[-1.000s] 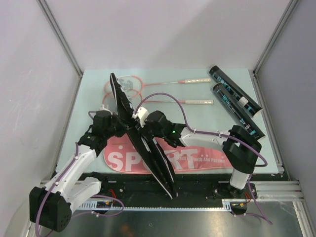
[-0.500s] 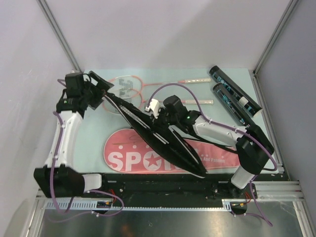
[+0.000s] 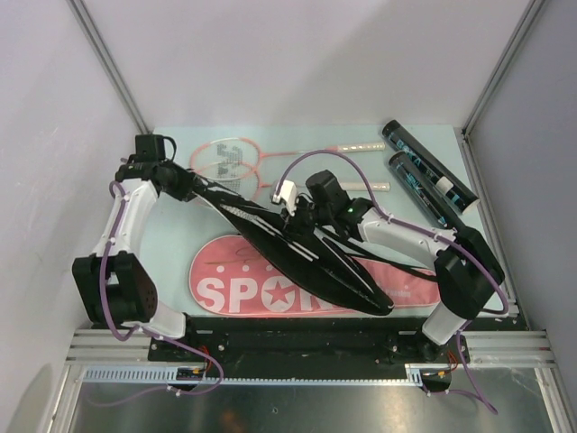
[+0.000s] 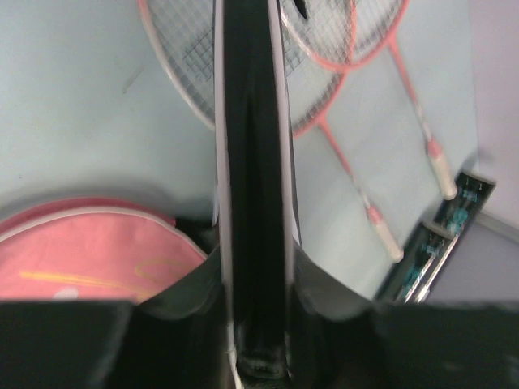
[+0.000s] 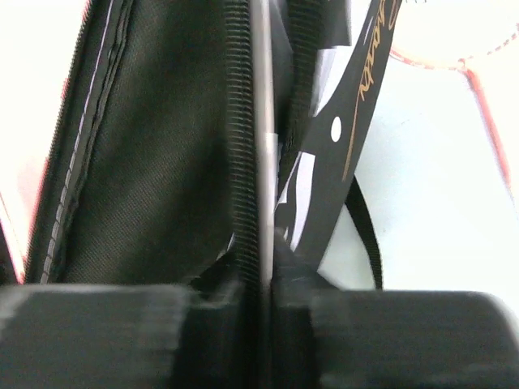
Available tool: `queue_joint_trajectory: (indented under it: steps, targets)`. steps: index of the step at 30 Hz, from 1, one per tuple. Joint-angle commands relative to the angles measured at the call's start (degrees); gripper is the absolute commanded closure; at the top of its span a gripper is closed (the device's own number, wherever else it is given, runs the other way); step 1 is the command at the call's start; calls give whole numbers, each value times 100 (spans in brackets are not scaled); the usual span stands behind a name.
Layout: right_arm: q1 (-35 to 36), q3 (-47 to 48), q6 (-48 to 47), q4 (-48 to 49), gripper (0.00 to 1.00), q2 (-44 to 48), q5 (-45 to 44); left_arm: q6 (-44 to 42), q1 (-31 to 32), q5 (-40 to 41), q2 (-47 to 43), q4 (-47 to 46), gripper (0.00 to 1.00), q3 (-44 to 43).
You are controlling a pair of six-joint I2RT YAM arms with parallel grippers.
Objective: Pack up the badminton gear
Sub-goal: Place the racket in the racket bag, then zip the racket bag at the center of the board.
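Black cover (image 3: pixel 302 262), lately upright, is now laid slantwise across mid-frame, over the pink cover (image 3: pixel 225 290). It looks readier for the rackets (image 3: pixel 230 162), unpacked at upper centre. The left gripper (image 3: pixel 187 186), swung out to the upper left, is clamped on its tip. The right gripper (image 3: pixel 296 216), mid-frame, is pinched on its zip edge.

Walls (image 3: pixel 315 54): plain pale grey, on three sides.
Corner posts (image 3: pixel 108 63): bare metal.
Tabletop (image 3: pixel 297 135): pale green.
Light: even, soft.

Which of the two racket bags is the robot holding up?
The black bag, pinched on edge by the right gripper; the pink SPORT bag lies flat beneath it.
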State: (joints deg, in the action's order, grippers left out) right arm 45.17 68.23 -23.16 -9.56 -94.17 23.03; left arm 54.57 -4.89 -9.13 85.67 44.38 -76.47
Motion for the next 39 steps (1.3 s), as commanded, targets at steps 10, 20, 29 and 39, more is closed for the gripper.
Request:
queue_joint_trajectory:
  steps: [10, 20, 29, 39]
  targets:
    - [966, 666, 4766, 1604, 11, 681, -2250, 493, -56, -212, -639, 264, 100, 193]
    - [1582, 1244, 4053, 3067, 46, -742, -2662, 669, -57, -142, -709, 528, 100, 211]
    - [1873, 1659, 2984, 2802, 53, -1297, -3428, 634, -56, -28, -674, 616, 100, 176]
    - [2031, 2238, 2677, 2354, 47, -1673, -3788, 687, -56, -37, -718, 624, 100, 264]
